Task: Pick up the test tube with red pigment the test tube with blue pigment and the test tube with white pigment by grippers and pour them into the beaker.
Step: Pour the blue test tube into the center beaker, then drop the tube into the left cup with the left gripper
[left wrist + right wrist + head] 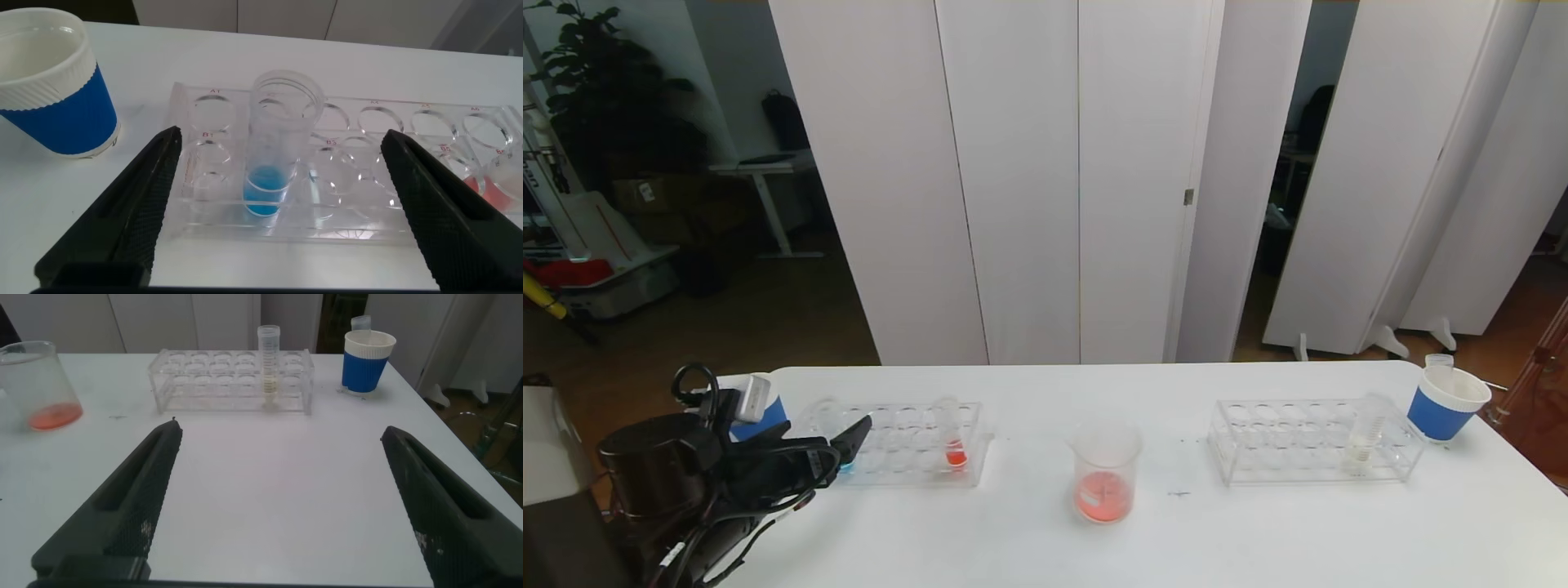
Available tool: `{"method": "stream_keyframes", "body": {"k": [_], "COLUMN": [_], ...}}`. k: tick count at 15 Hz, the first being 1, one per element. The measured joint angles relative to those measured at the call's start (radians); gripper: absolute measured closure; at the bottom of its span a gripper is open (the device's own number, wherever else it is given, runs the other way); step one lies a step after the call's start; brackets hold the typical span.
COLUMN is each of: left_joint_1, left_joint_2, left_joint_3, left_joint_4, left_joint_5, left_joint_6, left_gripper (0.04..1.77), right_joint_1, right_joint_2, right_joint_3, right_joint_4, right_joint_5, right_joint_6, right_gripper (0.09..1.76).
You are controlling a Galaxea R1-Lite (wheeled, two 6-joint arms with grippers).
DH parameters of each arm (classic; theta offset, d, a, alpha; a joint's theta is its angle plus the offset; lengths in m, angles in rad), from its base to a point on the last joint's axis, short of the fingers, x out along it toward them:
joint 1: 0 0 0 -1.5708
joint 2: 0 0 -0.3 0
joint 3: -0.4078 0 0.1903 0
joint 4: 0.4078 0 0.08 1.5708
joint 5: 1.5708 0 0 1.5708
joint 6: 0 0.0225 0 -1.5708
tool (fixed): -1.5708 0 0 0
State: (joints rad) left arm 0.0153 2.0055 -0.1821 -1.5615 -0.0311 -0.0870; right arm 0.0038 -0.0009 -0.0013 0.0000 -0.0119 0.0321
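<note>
The test tube with blue pigment (274, 155) stands in the left clear rack (368, 220), with a little blue liquid at its bottom. My left gripper (282, 135) is open, its fingers on either side of that tube and short of touching it. In the head view it sits at the rack's left end (849, 441). A tube with red liquid (954, 441) stands in the same rack. The beaker (1104, 474) holds orange-red liquid at table centre. The test tube with white pigment (1368, 433) stands in the right rack (1282, 445). My right gripper (282, 431) is open and empty above bare table.
A blue-and-white paper cup (1445, 404) stands at the far right corner. Another cup (53, 82) stands beside the left rack, close to my left gripper. The table's right edge runs near the right rack.
</note>
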Motion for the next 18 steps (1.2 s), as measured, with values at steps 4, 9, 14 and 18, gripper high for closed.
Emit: {"method": "stream_keyframes", "body": {"k": [4, 9, 14, 18], "left_joint_1": [0.029, 0.033, 0.032, 0.029], "left_joint_2": [0.029, 0.037, 0.049, 0.07], "left_joint_3": [-0.03, -0.047, -0.063, -0.078], "left_joint_4": [0.0, 0.0, 0.0, 0.0], "left_joint_5": [-0.004, -0.014, -0.048, -0.043], "left_joint_6": [0.008, 0.014, 0.021, 0.022], "left_gripper": [0.07, 0.07, 0.07, 0.72], "right_joint_1": [0.0, 0.0, 0.0, 0.0], "right_joint_2": [0.0, 0.0, 0.0, 0.0], "right_joint_3": [0.0, 0.0, 0.0, 0.0], "right_joint_4": [0.0, 0.0, 0.0, 0.0], "right_joint_5": [0.0, 0.0, 0.0, 0.0], "right_joint_6": [0.0, 0.0, 0.0, 0.0], "right_gripper": [0.1, 0.1, 0.1, 0.1]}}
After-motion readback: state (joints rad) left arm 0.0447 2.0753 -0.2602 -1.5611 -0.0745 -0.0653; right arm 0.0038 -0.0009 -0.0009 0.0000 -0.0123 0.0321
